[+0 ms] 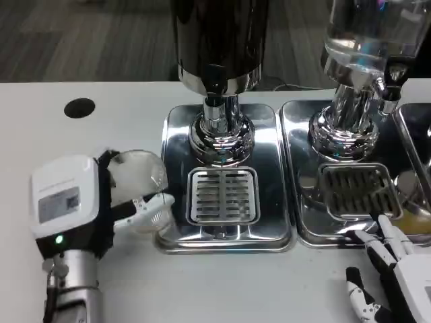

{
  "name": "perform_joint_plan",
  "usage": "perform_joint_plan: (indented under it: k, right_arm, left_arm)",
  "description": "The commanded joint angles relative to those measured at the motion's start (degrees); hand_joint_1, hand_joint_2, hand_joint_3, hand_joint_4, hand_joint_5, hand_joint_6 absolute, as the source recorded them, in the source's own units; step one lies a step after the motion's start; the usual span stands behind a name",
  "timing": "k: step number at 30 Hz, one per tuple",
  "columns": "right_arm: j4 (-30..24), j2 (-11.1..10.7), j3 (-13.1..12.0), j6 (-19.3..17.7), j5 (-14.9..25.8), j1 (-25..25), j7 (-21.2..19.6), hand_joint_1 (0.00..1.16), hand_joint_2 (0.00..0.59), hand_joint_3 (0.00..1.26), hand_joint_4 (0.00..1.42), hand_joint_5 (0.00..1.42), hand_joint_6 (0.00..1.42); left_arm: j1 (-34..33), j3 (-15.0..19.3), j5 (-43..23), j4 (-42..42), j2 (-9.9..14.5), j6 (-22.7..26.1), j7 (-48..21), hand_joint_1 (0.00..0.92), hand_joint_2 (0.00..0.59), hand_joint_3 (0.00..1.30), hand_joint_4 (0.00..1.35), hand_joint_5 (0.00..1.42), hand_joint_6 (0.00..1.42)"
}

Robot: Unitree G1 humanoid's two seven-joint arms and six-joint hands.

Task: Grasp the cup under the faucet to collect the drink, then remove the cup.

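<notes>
My left hand [81, 202] grips a clear plastic cup [140, 190] at the left edge of the middle drip tray [175, 134], a little above the table and tilted. The cup sits left of the slotted grate [223, 195], short of the dark dispenser's faucet [215, 101]. It looks empty. At the bottom right my right hand [390, 269] rests low with fingers spread and nothing in it, near the front edge of the right tray [303, 232].
A second dispenser with a clear tank [367, 40] stands on the right tray over its own grate [357, 192]. A round black hole [80, 108] marks the table at the left. Bare white tabletop lies in front of the trays.
</notes>
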Motion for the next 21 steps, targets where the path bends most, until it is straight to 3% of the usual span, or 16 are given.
perform_joint_plan:
  k: [1,8,21]
  right_arm:
    - [-0.1,-0.2,-0.4,-0.4,0.4,-0.1,-0.4,0.15,0.476,0.23,0.0,0.1,0.27]
    - [-1.0,-0.5,-0.7,-0.5,0.5,0.0,-0.3,0.16,0.473,0.23,0.0,0.1,0.27]
    - [0.9,-0.2,-0.9,-1.2,0.9,-0.7,0.0,0.17,0.472,0.23,0.0,0.1,0.27]
  left_arm:
    - [-3.4,-1.2,1.6,-0.3,-0.1,-0.3,-1.5,0.667,0.025,0.8,0.69,0.9,1.3]
    - [-6.8,-2.4,3.1,0.5,-0.9,1.2,-3.4,0.662,0.026,0.8,0.69,0.9,1.3]
    - [-5.3,-3.2,2.7,5.4,-2.3,0.1,0.3,0.66,0.026,0.8,0.69,0.9,1.3]
